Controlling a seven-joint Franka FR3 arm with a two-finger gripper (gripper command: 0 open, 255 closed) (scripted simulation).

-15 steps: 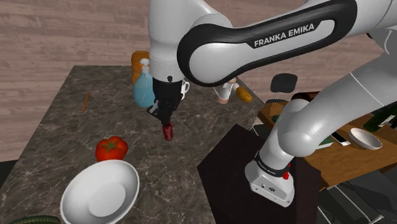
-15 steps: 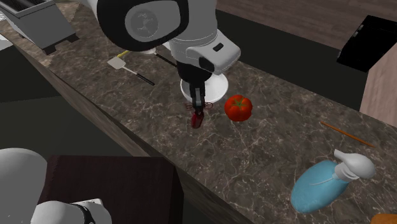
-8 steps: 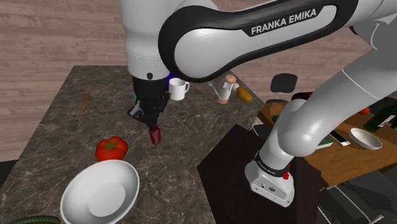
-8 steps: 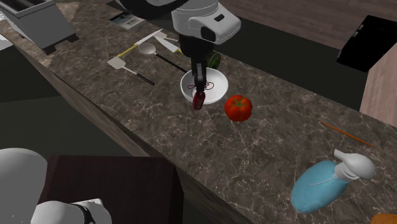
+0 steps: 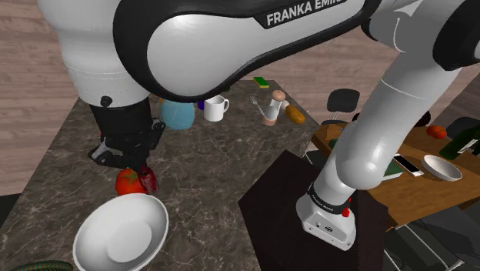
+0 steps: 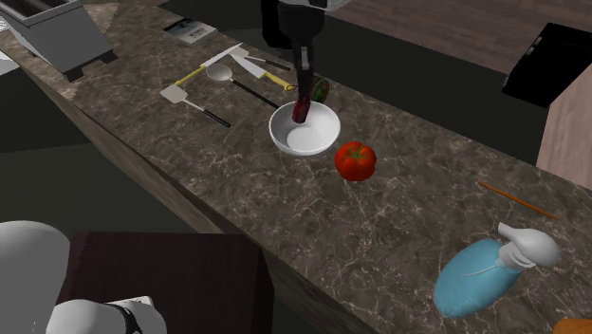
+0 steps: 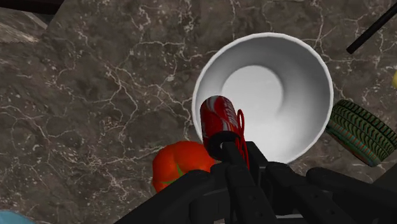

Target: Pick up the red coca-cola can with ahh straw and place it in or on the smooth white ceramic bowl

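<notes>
A red cola can (image 7: 219, 118) with a red straw is clasped between the black fingers of my gripper (image 7: 233, 153), which is shut on it. The can hangs in the air over the near rim of the white bowl (image 7: 280, 83). In the second exterior view the can (image 6: 302, 110) hangs below the gripper (image 6: 304, 95), just above the bowl (image 6: 313, 142). From the shoulder camera the gripper (image 5: 144, 171) and can (image 5: 148, 180) sit just above the bowl's (image 5: 115, 239) far rim, beside the tomato.
A red tomato (image 6: 355, 159) lies close beside the bowl on the dark marble counter. A green ribbed object (image 7: 362, 130) touches the bowl's other side. Utensils (image 6: 194, 102) lie beyond it. A blue spray bottle (image 6: 489, 266) and white mug (image 5: 215, 108) stand farther off.
The arm has carried the can across the counter, past the tomato, from open marble to above the bowl. The gripper has stayed shut on the can.
</notes>
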